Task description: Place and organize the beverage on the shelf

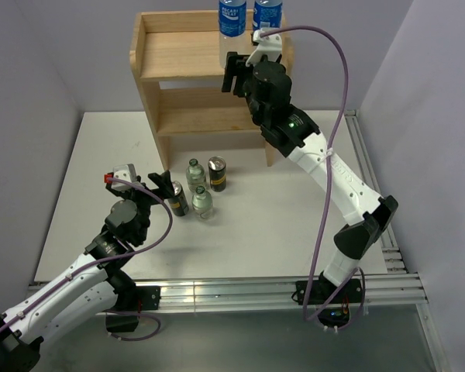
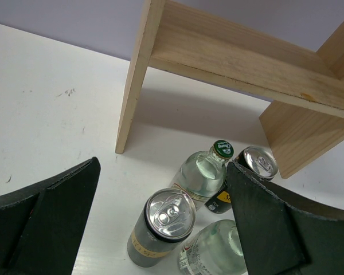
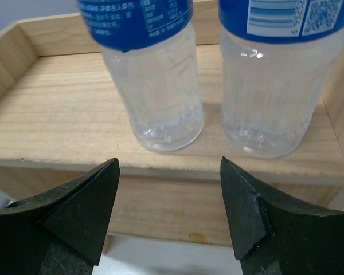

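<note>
our left gripper (image 2: 163, 166) wide apart, can (image 2: 169, 213) just ahead, our right gripper (image 3: 169, 163) apart, bottle (image 3: 160, 109) on shelf (image 3: 57, 126) just ahead

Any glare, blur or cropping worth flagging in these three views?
Top external: even light, soft shadows, both plastic bottles cut by the top edge. Left wrist: sharp, glare atop the nearest can. Right wrist: picture-left bottle label soft, the other crisp.

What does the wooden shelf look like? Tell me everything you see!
The shelf is light bare wood, with two tiers, solid side panels and a low back rail. It stands upright at the far side of the white table. Two clear blue-labelled bottles stand on its top tier, towards the right. The lower tier looks bare.
</note>
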You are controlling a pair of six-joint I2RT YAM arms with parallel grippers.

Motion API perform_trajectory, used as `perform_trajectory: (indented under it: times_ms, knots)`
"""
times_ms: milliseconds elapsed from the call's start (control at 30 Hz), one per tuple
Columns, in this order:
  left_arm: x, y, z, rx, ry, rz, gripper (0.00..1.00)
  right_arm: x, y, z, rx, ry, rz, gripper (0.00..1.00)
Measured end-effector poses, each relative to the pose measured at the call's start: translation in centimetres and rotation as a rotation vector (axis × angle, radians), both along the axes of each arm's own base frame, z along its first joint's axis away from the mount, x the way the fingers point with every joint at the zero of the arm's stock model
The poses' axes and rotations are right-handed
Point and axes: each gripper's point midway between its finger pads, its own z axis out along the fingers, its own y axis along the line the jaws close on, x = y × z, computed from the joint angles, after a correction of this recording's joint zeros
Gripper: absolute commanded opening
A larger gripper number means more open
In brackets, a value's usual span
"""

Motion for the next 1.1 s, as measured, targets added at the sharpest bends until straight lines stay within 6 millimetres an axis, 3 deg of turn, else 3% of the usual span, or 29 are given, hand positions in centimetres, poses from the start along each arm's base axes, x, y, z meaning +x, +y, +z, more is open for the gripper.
perform_trajectory:
  times_ms: [233,433,567,833,933,1067,1100]
  knots:
    - [0.2,-0.2,-0.5,0.011,0.013,-0.001,0.99,-4.5,0.5,-1.4,0.017,0.015,0.036,0.77]
    - [0.7,-0.9,-2.1,0.035,0.061,-0.01,0.99,-11.0,-0.6,-4.8,0.07,0.054,0.102,0.75]
    - [0.9,-1.3,-2.8,0.038,0.084,-0.019,0.99,-14.6,-1.6,-8.2,0.124,0.098,0.129,0.75]
    - [1.0,-1.7,-3.6,-0.043,0.106,-0.012,0.99,-17.9,-0.8,-18.6,0.07,0.269,0.16,0.74]
    - [0.7,-1.5,-5.5,-0.07,0.126,0.0,0.99,-18.5,-1.8,-20.2,0.071,0.291,0.147,0.74]
    - [0.0,-0.8,-10.1,-0.049,0.202,0.025,0.99,-19.3,-3.5,-19.6,0.123,0.272,0.13,0.74]
    - [0.0,-0.9,-10.4,-0.077,0.194,0.026,0.99,-19.4,-3.9,-19.3,0.141,0.265,0.128,0.74]
